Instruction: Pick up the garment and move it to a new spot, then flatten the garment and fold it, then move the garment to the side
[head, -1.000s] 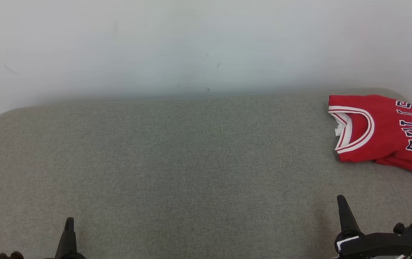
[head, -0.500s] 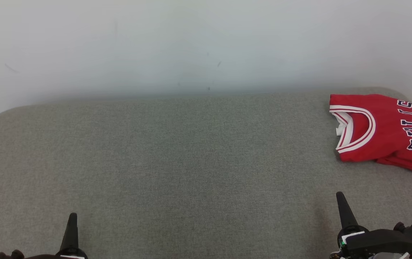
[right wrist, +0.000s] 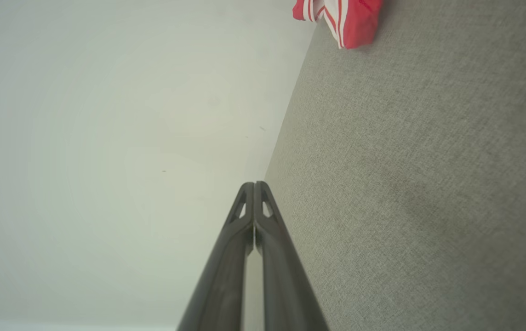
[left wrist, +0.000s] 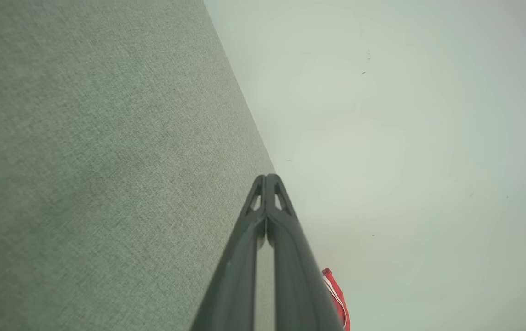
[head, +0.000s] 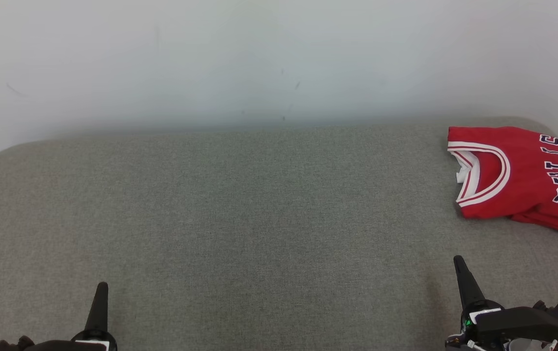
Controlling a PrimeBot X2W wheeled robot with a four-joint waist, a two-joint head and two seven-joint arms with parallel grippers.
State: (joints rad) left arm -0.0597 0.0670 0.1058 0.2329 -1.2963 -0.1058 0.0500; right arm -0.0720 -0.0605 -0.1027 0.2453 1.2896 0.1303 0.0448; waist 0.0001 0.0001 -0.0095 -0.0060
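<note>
The two long dark fingers [left wrist: 240,257] of our left gripper [left wrist: 266,176] are pressed together along their length, tips meeting, with nothing between them. The fingers [right wrist: 228,257] of our right gripper [right wrist: 254,184] are closed in the same way, tip against tip, and they too grasp nothing.

In the head view, our left gripper [head: 102,288] stands near the left end of the near edge of the grey woven fabric surface [head: 259,219]. Our right gripper [head: 458,262] stands near the right end of that same edge. Both point toward the far edge. Neither gripper touches the fabric below it.

The red sleeveless basketball jersey with white-and-red collar trim and dark lettering [head: 518,180] lies folded in the far right corner of the surface. Its collar faces the middle of the surface, and its lettered part runs out past the right side of the head view. The jersey is well apart from both grippers, with our right gripper the nearer of the two.

In the left wrist view, a small part of the jersey [left wrist: 334,294] appears just beside our closed fingers, at the far edge of the surface. In the right wrist view, its collar end [right wrist: 345,18] lies on the fabric at the top. A pale, plain wall [head: 259,58] rises behind the far edge.
</note>
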